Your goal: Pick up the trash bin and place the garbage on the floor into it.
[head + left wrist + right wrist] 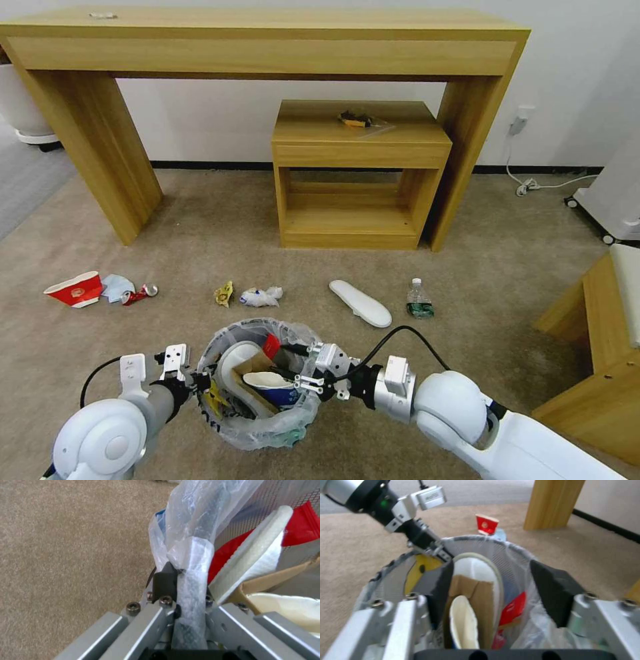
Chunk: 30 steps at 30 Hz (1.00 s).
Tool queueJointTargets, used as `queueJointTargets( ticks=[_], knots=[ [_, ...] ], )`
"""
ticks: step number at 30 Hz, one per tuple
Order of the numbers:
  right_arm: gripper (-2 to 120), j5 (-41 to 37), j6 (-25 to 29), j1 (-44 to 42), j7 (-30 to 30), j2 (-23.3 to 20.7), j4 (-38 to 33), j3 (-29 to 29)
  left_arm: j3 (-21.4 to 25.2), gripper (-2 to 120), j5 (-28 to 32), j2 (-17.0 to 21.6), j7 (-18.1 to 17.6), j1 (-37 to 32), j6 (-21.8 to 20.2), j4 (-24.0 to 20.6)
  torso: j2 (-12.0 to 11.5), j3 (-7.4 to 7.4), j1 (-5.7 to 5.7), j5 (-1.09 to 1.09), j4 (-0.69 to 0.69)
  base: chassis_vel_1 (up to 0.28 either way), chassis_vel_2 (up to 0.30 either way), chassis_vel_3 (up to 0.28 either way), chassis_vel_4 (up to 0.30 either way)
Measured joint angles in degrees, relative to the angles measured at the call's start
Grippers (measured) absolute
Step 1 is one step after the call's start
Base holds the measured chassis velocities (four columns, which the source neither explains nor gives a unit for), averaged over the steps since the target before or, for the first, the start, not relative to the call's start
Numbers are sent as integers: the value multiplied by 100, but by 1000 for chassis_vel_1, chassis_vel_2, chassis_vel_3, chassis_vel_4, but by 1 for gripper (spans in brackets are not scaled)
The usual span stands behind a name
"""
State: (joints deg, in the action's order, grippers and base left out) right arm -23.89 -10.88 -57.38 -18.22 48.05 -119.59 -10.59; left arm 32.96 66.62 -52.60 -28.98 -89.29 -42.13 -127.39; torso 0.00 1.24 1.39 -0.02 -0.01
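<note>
Left hand (195,385): clamped on the rim of the small round dark mesh trash bin with its crinkled clear plastic liner (263,437); in the left wrist view the fingers (165,582) pinch the bag-wrapped rim (193,562) between them.
Right hand (308,375): over the opposite side of the bin's rim, its dark pads (553,590) spread apart and holding nothing.
Bin contents: between the two hands, a white slipper (237,360) on edge, a brown cardboard scrap (257,365), a red wrapper (271,345), a white paper cup with a blue side (273,385).
Beige-tan short-pile carpet floor (200,233): carries the bin.
Litter beyond the left hand: a red paper cup (75,289) on its side, a pale blue packet (119,287) touching it, a crushed red can (140,293) just beside that.
Litter beyond the bin: a yellow wrapper (224,293), crumpled white paper (261,296) near it.
Litter beyond the right hand: a second white slipper (360,303), a clear plastic bottle (419,299) lying on its side near it.
Background: light wooden desk (267,40) with a low wooden shelf unit (360,173) under it.
</note>
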Motion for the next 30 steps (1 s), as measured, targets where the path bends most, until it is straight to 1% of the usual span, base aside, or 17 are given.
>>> queueJointTargets(
  ticks=[2,4,6,8,10,11,12,14,16,18,20,22,24,26,27,28,30],
  knots=[
    [68,-12,0,-10,20,14,-11,46,8,0,7,2,0,-1,0,0,0,0,0,0,0,0,0,0,0],
    [80,-122,-8,-109,197,71,-78,357,63,0,13,-2,0,-24,0,14,0,0,0,0,0,0,0,0,0],
    [82,-140,-9,-127,232,76,-86,409,75,0,13,-4,0,-31,0,18,0,0,0,0,0,0,0,0,0],
    [94,-255,-2,-240,558,99,-103,746,162,0,-9,-26,30,-103,0,39,0,0,0,-1,1,0,0,0,0],
    [95,-284,1,-272,649,109,-101,815,184,0,-23,-31,50,-122,0,43,0,0,0,0,1,0,0,0,0],
    [98,-352,3,-373,920,150,-71,1030,233,0,-85,-47,97,-160,-1,61,0,0,0,0,1,0,0,0,0],
    [100,-373,2,-474,1104,196,-32,1212,275,0,-148,-58,144,-195,0,84,0,0,0,-1,1,0,0,0,0],
    [100,-377,2,-521,1154,215,-15,1277,293,0,-171,-61,164,-211,0,92,0,0,0,-1,1,0,0,0,0],
    [100,-374,3,-952,1381,403,128,1896,389,0,-274,-93,260,-316,-1,147,0,0,0,0,1,0,0,0,0],
    [100,-364,10,-1062,1409,440,152,2037,415,0,-302,-104,292,-339,0,160,0,0,0,0,1,0,0,0,0],
    [100,-319,60,-1550,1469,611,212,2658,508,0,-500,-166,457,-418,0,278,0,0,0,2,0,0,0,0,0],
    [100,-307,71,-1638,1471,643,215,2781,522,0,-540,-184,485,-427,0,303,0,0,0,1,0,0,0,0,0],
    [100,-260,141,-2044,1477,825,211,3385,557,0,-600,-264,543,-435,-1,367,0,0,0,1,-1,0,0,0,0],
    [100,-248,148,-2106,1477,872,201,3490,558,0,-602,-278,550,-433,-1,377,0,0,0,0,0,0,0,0,0],
    [100,-180,193,-2254,1454,999,169,3715,561,0,-605,-308,562,-424,-1,391,0,0,0,-1,-1,0,0,0,0],
    [100,-180,193,-2254,1454,999,169,3715,561,0,-605,-308,562,-424,-1,391,0,0,0,-1,-1,0,0,0,0],
    [100,-45,283,-2419,1408,1198,115,3890,563,0,-618,-343,578,-424,-1,400,0,0,0,0,-1,0,0,0,0]
  ],
)
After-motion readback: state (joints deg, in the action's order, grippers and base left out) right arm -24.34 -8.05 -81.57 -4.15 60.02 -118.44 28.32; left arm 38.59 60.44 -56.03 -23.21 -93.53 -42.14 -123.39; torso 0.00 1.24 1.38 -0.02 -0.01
